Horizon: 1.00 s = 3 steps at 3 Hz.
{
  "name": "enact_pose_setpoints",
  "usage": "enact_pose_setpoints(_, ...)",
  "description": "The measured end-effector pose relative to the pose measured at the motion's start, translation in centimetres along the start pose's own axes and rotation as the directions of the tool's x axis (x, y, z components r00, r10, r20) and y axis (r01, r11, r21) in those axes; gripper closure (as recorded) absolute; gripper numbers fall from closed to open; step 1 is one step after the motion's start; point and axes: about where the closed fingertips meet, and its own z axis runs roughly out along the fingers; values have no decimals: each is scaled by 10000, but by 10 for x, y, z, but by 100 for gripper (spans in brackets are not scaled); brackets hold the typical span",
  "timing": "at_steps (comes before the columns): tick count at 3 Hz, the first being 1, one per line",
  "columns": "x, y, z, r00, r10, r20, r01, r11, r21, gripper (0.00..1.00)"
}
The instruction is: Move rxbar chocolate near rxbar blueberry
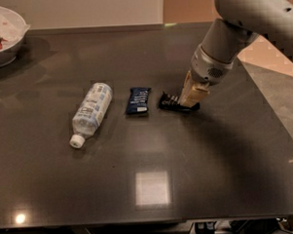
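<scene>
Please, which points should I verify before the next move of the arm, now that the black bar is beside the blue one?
1. Gripper down at the right end of the rxbar chocolate: ok.
2. Rxbar chocolate near the rxbar blueberry, narrow gap between them: ok.
3. The bars do not overlap: ok.
4. Water bottle lies left of the rxbar blueberry, out of the way: ok.
5. Rxbar chocolate flat on the table: cannot tell.

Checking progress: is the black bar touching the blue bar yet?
No; bare table shows between the rxbar chocolate, at the hand, and the rxbar blueberry.
</scene>
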Motion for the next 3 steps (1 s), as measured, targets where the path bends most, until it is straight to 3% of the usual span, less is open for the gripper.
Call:
enact_pose_setpoints(2, -32, -13, 2, 9984, -462, 324, 459, 9989, 101, 100)
enact_pose_setpoints(3, -43, -17, 3, 9970, -679, 375, 668, 9973, 297, 81)
